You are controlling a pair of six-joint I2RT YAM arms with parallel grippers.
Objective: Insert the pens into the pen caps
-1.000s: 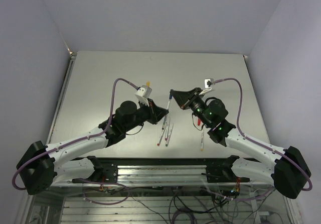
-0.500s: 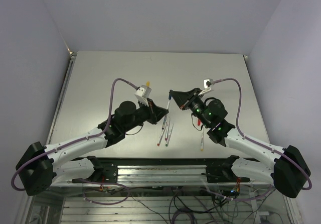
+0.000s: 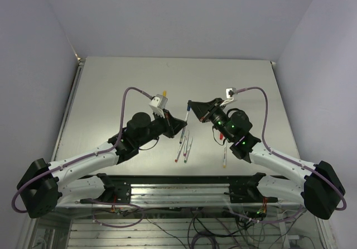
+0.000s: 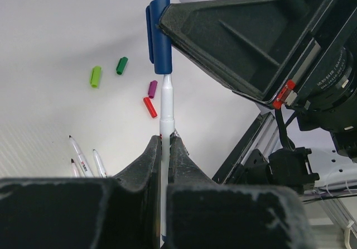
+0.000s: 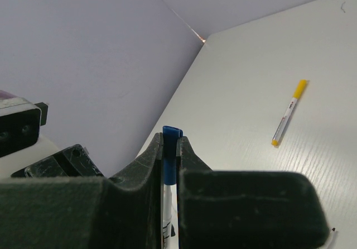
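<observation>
A white pen [image 4: 166, 104] stands upright in my left gripper [image 4: 165, 140], which is shut on its barrel. Its upper end sits inside the blue pen cap [image 4: 160, 37], so the tip is hidden. My right gripper [image 5: 169, 143] is shut on that blue cap [image 5: 170, 148], with the pen's white barrel [image 5: 167, 204] showing below it. From above, the two grippers meet over the table's middle, left gripper [image 3: 183, 127] below, right gripper [image 3: 191, 105] above, the pen [image 3: 186, 116] between them. Light green [image 4: 95, 76], dark green [image 4: 121, 65], magenta [image 4: 152, 88] and red [image 4: 149, 106] caps lie loose on the table.
Three uncapped pens [image 4: 78, 151] lie side by side near the table's front, seen from above as a small cluster [image 3: 183, 148]. Another pen [image 3: 225, 157] lies under the right arm. A pen with a yellow cap [image 5: 289, 113] lies farther back.
</observation>
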